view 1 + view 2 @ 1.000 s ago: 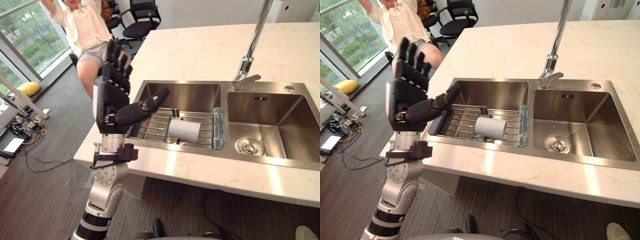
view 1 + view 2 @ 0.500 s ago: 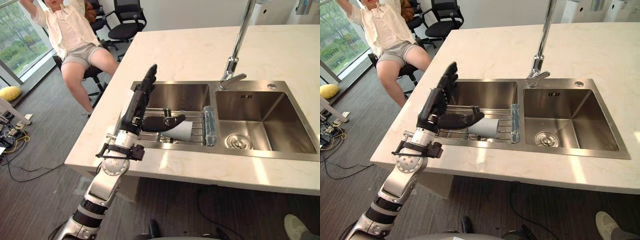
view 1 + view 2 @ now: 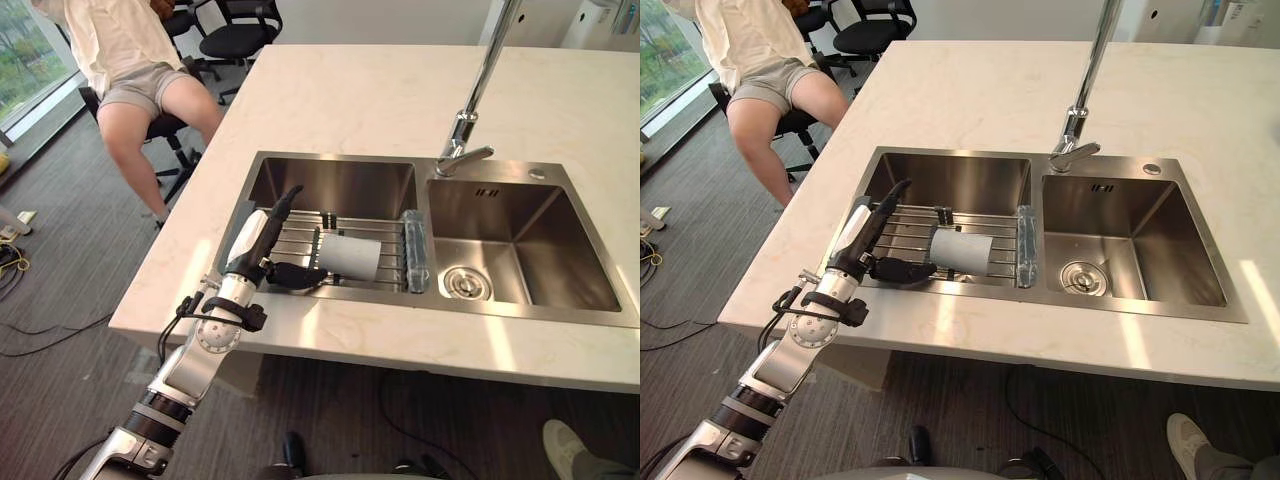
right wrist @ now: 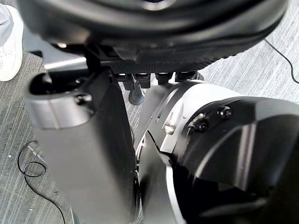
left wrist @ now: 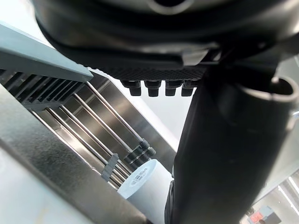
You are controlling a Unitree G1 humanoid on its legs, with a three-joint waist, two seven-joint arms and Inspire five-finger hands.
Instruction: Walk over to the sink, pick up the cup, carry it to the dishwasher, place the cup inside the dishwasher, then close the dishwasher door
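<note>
— Lowered since a second ago: left hand [image 3: 256,240], now over the rack [image 3: 392,232], centre-left of frame.

— Fingers straight, thumb just beside the cup [image 3: 350,256], gripping nothing. Cup lies sideways on the rack: likely light, stiff, slick, so wrap its middle. Right hand [image 4: 154,28] relaxed, empty.

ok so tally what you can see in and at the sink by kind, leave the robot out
cup: 1
wire rack: 1
tap: 1
basins: 2
drain strainer: 1
total: 6
</note>
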